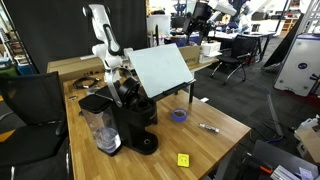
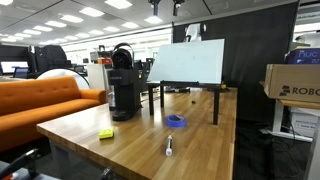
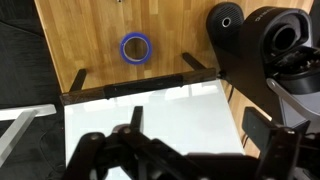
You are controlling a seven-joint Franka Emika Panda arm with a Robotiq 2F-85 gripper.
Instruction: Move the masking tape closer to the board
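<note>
The masking tape is a small blue ring lying flat on the wooden table, seen in both exterior views (image 1: 180, 115) (image 2: 177, 121) and in the wrist view (image 3: 136, 47). The board is a tilted white panel on black legs (image 1: 160, 68) (image 2: 190, 62), and it fills the lower part of the wrist view (image 3: 150, 115). The tape lies a short way in front of the board's legs, apart from them. My gripper (image 3: 195, 135) is open and empty, high above the board's far side, near the arm (image 1: 116, 62). In both exterior views it is visible above the board.
A black coffee machine (image 1: 130, 115) (image 2: 124, 85) (image 3: 270, 50) stands beside the board. A yellow square note (image 1: 183, 159) (image 2: 106, 133) and a marker pen (image 1: 209, 127) (image 2: 169, 147) lie near the table's front edge. An orange sofa (image 2: 40, 100) stands alongside the table.
</note>
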